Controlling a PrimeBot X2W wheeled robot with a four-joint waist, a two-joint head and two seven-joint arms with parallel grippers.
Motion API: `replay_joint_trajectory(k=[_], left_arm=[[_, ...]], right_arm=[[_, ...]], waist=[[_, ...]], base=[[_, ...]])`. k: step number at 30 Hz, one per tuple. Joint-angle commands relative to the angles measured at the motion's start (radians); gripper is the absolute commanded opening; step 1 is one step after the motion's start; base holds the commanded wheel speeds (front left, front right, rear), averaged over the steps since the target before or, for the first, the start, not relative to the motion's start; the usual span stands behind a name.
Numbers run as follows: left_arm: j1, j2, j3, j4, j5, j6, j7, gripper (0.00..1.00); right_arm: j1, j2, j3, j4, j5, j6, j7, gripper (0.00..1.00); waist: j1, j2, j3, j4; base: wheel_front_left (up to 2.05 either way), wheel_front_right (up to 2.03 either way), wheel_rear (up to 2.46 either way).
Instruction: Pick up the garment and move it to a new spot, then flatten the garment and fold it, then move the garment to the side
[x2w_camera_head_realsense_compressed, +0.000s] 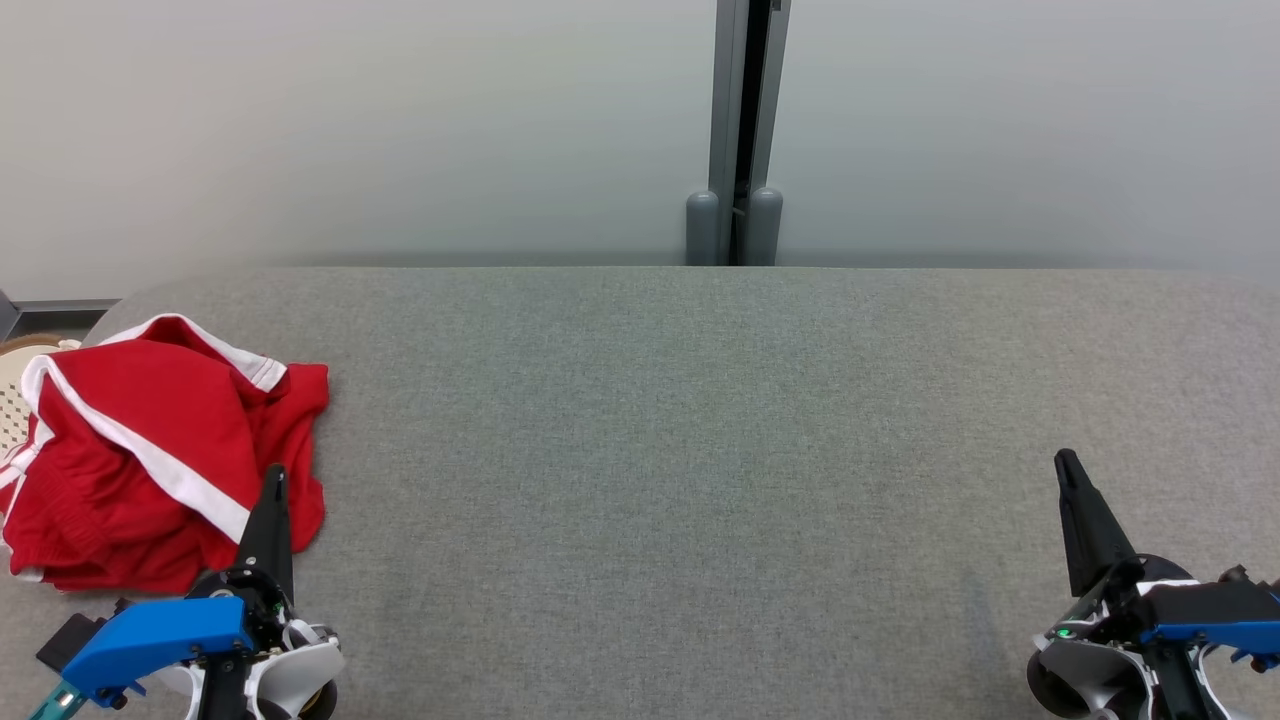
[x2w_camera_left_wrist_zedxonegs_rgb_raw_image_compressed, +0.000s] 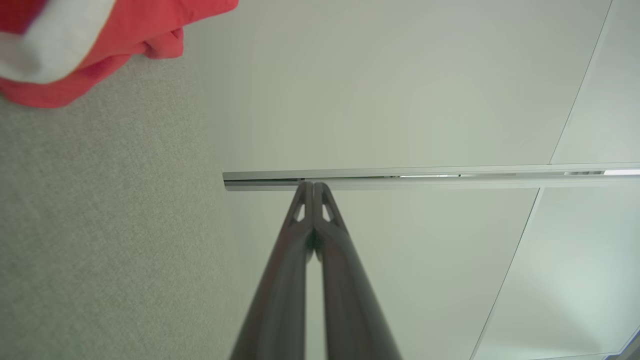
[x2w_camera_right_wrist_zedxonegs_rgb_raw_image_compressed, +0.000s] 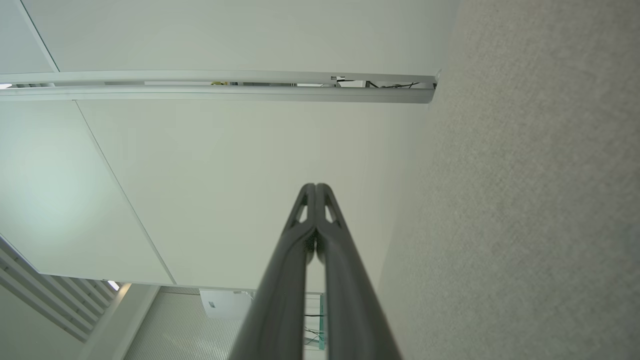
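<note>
Nothing had started yet: the red garment (x2w_camera_head_realsense_compressed: 150, 450) sat crumpled at the far-left edge of the grey table (x2w_camera_head_realsense_compressed: 700, 450). Left gripper (x2w_camera_head_realsense_compressed: 274, 480) and right gripper (x2w_camera_head_realsense_compressed: 1066, 465) were both closed, empty. Next move looked like opening the left one and grabbing it.

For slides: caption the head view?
Crumpled red garment far left on grey table; left gripper, right gripper shut, empty.

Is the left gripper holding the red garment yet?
No, the left wrist view shows the left gripper shut on nothing, with the garment lying apart from it on the grey surface.
</note>
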Motion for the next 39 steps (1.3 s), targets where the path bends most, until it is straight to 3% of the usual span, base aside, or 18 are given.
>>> replay_joint_trajectory(k=[1,39], left_arm=[[-0.01,0.001,0.002,-0.005,-0.003,-0.009,0.004,0.0],[-0.01,0.001,0.001,-0.005,-0.003,-0.009,0.004,0.0]], right_arm=[[0.011,0.0,-0.002,-0.003,0.003,0.0,0.005,0.0],[0.011,0.0,-0.002,-0.003,0.003,0.0,0.005,0.0]], waist=[[0.0,0.0,0.0,0.0],[0.0,0.0,0.0,0.0]], base=[[0.0,0.0,0.0],[0.0,0.0,0.0]])
